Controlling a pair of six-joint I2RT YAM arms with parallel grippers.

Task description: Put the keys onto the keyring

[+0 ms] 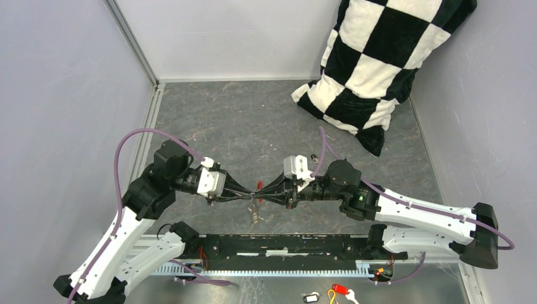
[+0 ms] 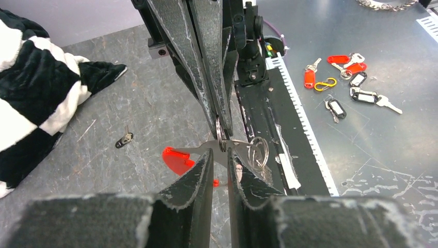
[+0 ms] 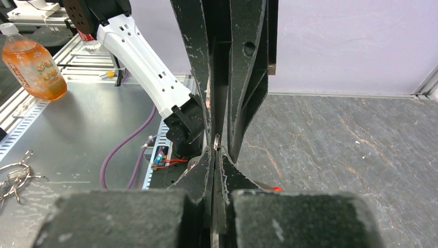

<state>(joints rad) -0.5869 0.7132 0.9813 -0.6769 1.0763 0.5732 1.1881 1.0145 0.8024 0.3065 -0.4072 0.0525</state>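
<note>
Mat (image 1: 253, 120): grey, matt sheet with stone-like veins. A brushed-metal table (image 1: 443, 285) adjoins it at 6 o'clock.
Pillow (image 1: 380, 57): plush, with large black and white checks. It is slumped at 1 o'clock in the top view.
Bottle (image 3: 31, 59): clear plastic holding an orange drink, at 10 o'clock in the right wrist view. Its label is too blurred to read.
Left gripper (image 2: 219, 156): black, scuffed, tapering fingers with only a thin slot between them. The red key's blade lies across their tips, but I cannot tell whether it is pinched.
Right gripper (image 3: 214, 153): fingers like the left's, pressed together on a loop of the keyring. It meets the left gripper tip to tip.
Tags (image 2: 346, 82): red and black-framed plastic tags and a yellow clip, scattered on the table at 2 o'clock in the left wrist view. No writing is legible.
Red key (image 2: 178, 159): rounded glossy red head and flat silver blade. The head is at 9 o'clock of the left tips, above the mat.
Keyring (image 2: 220, 135): thin silvery wire loops. One is edge-on between the right fingers, and the others hang at 3 o'clock.
Dark key (image 2: 124, 139): tiny dark metal piece lying on the mat at 9 o'clock.
</note>
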